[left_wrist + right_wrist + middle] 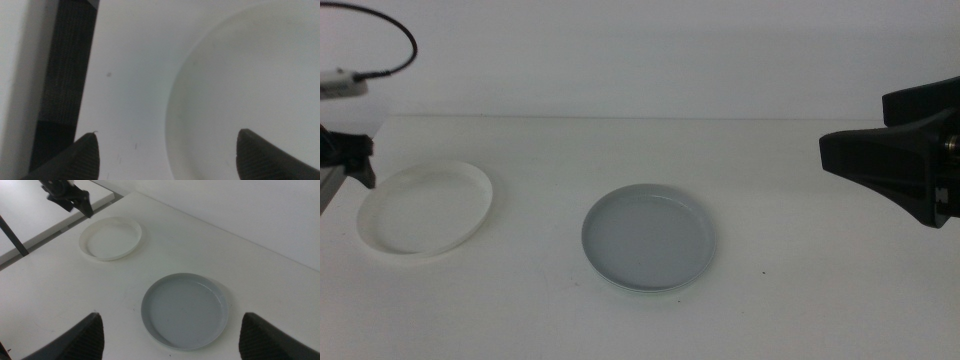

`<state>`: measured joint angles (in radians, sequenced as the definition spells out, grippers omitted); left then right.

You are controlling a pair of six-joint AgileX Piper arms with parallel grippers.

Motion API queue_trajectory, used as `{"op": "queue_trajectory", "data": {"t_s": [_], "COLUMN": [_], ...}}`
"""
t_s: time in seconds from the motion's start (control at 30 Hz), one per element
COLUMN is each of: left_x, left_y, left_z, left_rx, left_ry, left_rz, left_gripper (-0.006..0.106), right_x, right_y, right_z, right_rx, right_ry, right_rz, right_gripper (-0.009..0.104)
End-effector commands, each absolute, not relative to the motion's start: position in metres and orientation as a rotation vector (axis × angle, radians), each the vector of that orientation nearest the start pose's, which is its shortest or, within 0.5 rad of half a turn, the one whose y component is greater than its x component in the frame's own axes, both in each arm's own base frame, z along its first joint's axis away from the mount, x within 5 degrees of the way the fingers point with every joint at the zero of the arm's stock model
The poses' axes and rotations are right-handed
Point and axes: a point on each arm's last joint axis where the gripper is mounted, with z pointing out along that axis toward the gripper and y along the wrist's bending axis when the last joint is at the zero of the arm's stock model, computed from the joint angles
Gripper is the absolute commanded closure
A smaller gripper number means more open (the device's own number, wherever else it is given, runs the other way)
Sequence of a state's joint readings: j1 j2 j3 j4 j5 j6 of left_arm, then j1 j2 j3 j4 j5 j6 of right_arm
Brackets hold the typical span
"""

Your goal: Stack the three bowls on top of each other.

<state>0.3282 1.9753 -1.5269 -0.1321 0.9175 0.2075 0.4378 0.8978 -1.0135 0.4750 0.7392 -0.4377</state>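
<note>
The white table [800, 310] fills most of the middle view. Near the middle of the frame, a bit low, sits the grey bowl [648, 238]. A thin pale rim peeks out under its lower edge, so it may already sit inside the mint green bowl, but I cannot tell for sure. At the left side sits the white bowl [427, 208], well apart from the grey one.

The right gripper [172, 330] hangs at the right edge of the frame, above the table, with its jaws wide and holding nothing. The left gripper [165, 150] is at the left edge, just beside the white bowl's rim, jaws also wide and empty.

I think the step now is picking up the white bowl. Next, the left gripper needs to close over its rim, lift it, and set it on the grey bowl.
</note>
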Motion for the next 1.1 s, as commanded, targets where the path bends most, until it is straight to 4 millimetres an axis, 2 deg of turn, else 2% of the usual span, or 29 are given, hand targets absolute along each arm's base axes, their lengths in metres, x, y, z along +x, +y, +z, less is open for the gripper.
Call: {"op": "queue_trajectory", "data": {"t_s": [0.0, 0.13, 0.27, 0.4, 0.5, 0.6, 0.63, 0.77, 0.9, 1.0, 1.07], "left_x": [0.408, 0.416, 0.417, 0.416, 0.415, 0.41, 0.406, 0.392, 0.381, 0.38, 0.381], "left_y": [0.128, 0.128, 0.128, 0.128, 0.127, 0.127, 0.125, 0.106, 0.06, 0.018, -0.013], "left_z": [0.196, 0.169, 0.152, 0.146, 0.145, 0.163, 0.188, 0.248, 0.299, 0.312, 0.311], "left_rx": [-0.257, -0.182, -0.172, -0.17, -0.199, -0.199, -0.181, -0.155, -0.032, 0.082, 0.174], "left_ry": [2.818, 2.845, 2.88, 2.901, 2.924, 2.921, 2.909, 2.835, 2.723, 2.728, 2.752], "left_rz": [-0.074, -0.115, -0.129, -0.133, -0.151, -0.136, -0.13, -0.195, -0.252, -0.299, -0.335], "left_gripper": [0.007, 0.011, 0.024, 0.05, 0.076, 0.102, 0.102, 0.102, 0.102, 0.102, 0.102], "right_x": [0.144, 0.144, 0.144, 0.144, 0.144, 0.144, 0.144, 0.144, 0.144, 0.144, 0.144], "right_y": [0.096, 0.096, 0.096, 0.096, 0.096, 0.096, 0.096, 0.096, 0.096, 0.096, 0.096], "right_z": [0.403, 0.403, 0.403, 0.403, 0.403, 0.403, 0.403, 0.403, 0.403, 0.403, 0.403], "right_rx": [-0.705, -0.705, -0.705, -0.705, -0.705, -0.705, -0.705, -0.705, -0.705, -0.705, -0.705], "right_ry": [1.924, 1.924, 1.924, 1.924, 1.924, 1.924, 1.924, 1.924, 1.924, 1.924, 1.924], "right_rz": [0.536, 0.536, 0.536, 0.536, 0.536, 0.536, 0.536, 0.536, 0.536, 0.536, 0.536], "right_gripper": [0.003, 0.003, 0.003, 0.003, 0.003, 0.003, 0.003, 0.003, 0.003, 0.003, 0.003]}}
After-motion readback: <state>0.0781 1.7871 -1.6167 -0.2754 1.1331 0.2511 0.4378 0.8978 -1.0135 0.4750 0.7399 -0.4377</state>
